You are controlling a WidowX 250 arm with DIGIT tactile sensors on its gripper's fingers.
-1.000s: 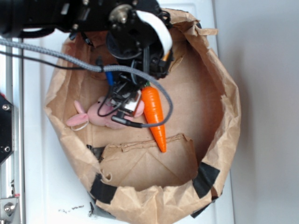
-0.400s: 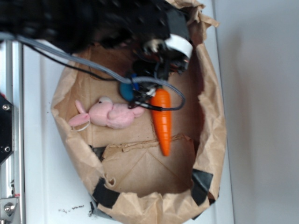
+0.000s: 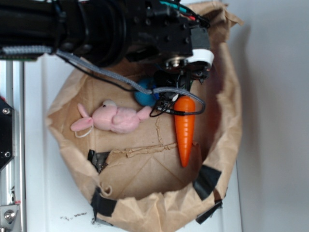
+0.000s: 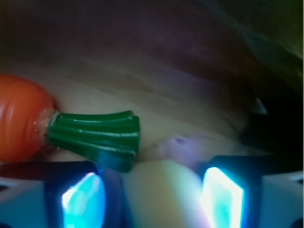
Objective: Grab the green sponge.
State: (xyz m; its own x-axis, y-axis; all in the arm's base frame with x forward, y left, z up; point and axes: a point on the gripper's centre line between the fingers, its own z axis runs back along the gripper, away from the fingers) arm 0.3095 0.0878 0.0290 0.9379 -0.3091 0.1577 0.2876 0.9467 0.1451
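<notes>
One pale yellow block, the green sponge [image 4: 161, 194], sits between my two lit fingers [image 4: 83, 202], and my gripper [image 4: 154, 202] stands spread around it, not yet clamped. The toy carrot [image 4: 21, 123] lies just ahead to my left, its green leaves [image 4: 97, 137] almost touching the sponge. I judge it light, soft foam that squashes; I would pinch its flat sides, mid-body, gently.

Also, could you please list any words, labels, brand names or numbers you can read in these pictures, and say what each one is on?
None: no readable text shows in either view.
Paper bag: plain brown with black tape patches, no print.
Carrot, pink plush bunny and blue ball: no labels.
Pale block between the glowing fingers: unmarked.
Robot arm: dark, no marking legible.
</notes>
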